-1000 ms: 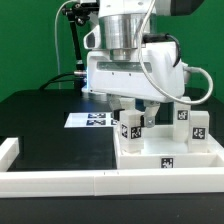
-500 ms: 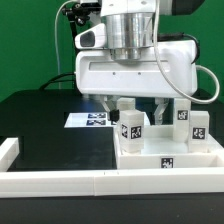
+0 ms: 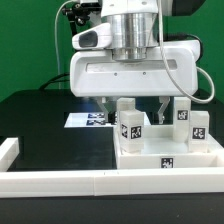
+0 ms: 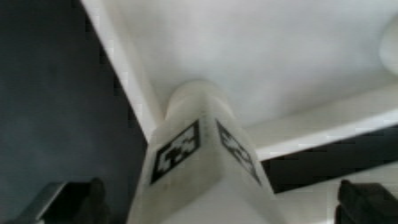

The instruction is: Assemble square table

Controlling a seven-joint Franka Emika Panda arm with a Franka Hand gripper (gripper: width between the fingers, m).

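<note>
White plastic fills most of what I can see: the square tabletop (image 3: 168, 158) lies at the exterior view's right on the black table (image 3: 45, 125), a small gap away from the long border rail (image 3: 60, 180) along the near edge. Four tagged leg blocks stand upright on it; the front one (image 3: 131, 126) sits directly below my gripper (image 3: 136, 104), whose fingers (image 3: 109, 102) are spread wide to either side of it, apart from it and holding nothing. My own housing hides part of the far table. The marker board (image 3: 88, 120) shows only partly behind me. In the wrist view the leg (image 4: 199, 140) is blurred, its tag unreadable, and my fingertips (image 4: 71, 200) are cut off at the frame edge.
</note>
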